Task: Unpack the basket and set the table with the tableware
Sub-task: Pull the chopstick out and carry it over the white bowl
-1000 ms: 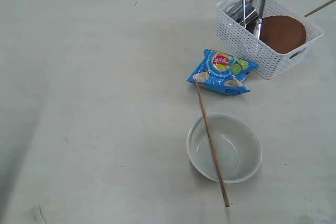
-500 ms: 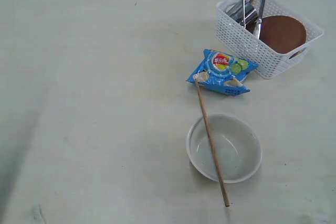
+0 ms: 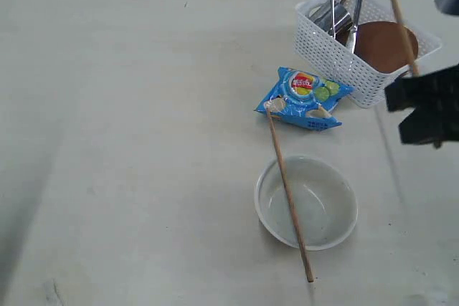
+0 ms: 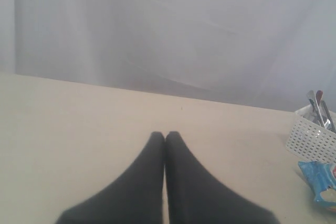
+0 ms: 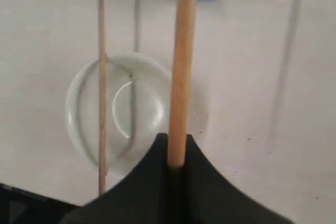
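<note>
— While the right jaws pinch that held chopstick, how should it go down?
— Low and level, I'd say, just beside the other chopstick lying across the bowl, clear of the snack bag. Left jaws are pressed together, empty.
— And the basket?
— Beyond the bag on the tabletop; plate, cup, cutlery inside, half hidden. The held stick's top is cut off.

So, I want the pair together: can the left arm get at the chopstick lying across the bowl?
Probably yes: bare table lies left of the chopstick, and the left pincer is empty, though shut.
</note>
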